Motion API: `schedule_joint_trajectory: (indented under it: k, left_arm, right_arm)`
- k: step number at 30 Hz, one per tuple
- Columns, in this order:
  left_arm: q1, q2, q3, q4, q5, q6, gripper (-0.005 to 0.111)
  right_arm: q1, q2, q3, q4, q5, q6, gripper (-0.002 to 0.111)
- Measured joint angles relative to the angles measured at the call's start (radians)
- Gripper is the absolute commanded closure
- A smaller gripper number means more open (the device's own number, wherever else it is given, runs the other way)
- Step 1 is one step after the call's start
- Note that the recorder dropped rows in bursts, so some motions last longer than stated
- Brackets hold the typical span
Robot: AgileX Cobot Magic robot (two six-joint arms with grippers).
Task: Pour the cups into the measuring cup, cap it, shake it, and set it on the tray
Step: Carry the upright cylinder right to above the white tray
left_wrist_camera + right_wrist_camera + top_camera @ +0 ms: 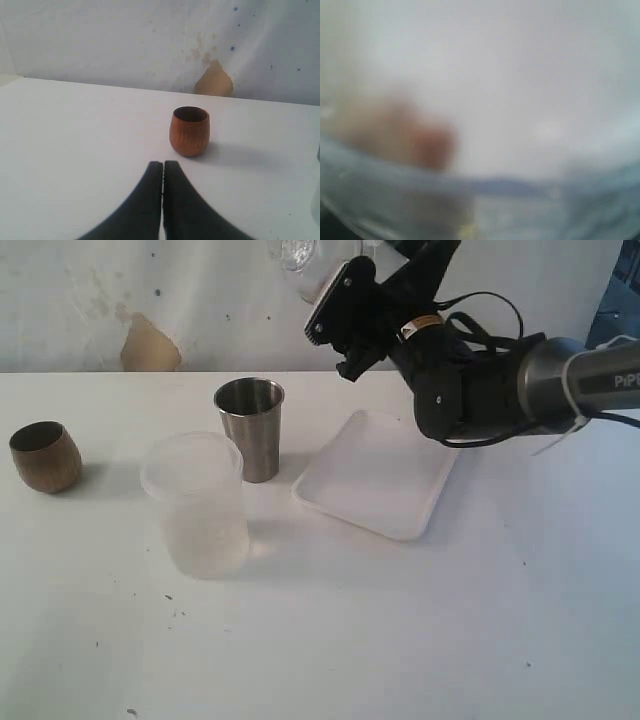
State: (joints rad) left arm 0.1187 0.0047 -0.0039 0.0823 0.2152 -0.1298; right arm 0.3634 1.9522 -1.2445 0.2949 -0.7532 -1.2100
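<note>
My right gripper (325, 278) is raised high above the table's back, closed around a clear vessel (300, 255) that the top edge mostly cuts off; it looks like the measuring cup. Its translucent wall (520, 100) fills the right wrist view as a blur, hiding the jaws. On the table stand the frosted plastic cup (195, 505), the steel tumbler (250, 428) and the brown wooden cup (45, 455). The white tray (375, 475) lies bare under the right arm. My left gripper (163, 164) is shut and holds nothing, a short way from the wooden cup (189, 131).
A white wall with a tan patch (150, 345) closes off the back of the table. The right arm's dark body and cables (480, 380) hang over the tray's far corner. The left arm is outside the exterior view.
</note>
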Motion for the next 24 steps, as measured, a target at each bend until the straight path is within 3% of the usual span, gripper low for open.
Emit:
schedule_joint_trajectory:
  k: [11, 20, 24]
  left_arm:
    - [0.0, 0.0, 0.0, 0.0, 0.0, 0.0, 0.106]
    - [0.0, 0.0, 0.0, 0.0, 0.0, 0.0, 0.106]
    - [0.0, 0.0, 0.0, 0.0, 0.0, 0.0, 0.106]
  right_arm:
    - [-0.001, 0.001, 0.0, 0.101, 0.027, 0.029, 0.108]
    - [-0.001, 0.001, 0.0, 0.162, 0.004, 0.548, 0.108]
    - [-0.001, 0.001, 0.0, 0.167, 0.004, 0.655, 0.108]
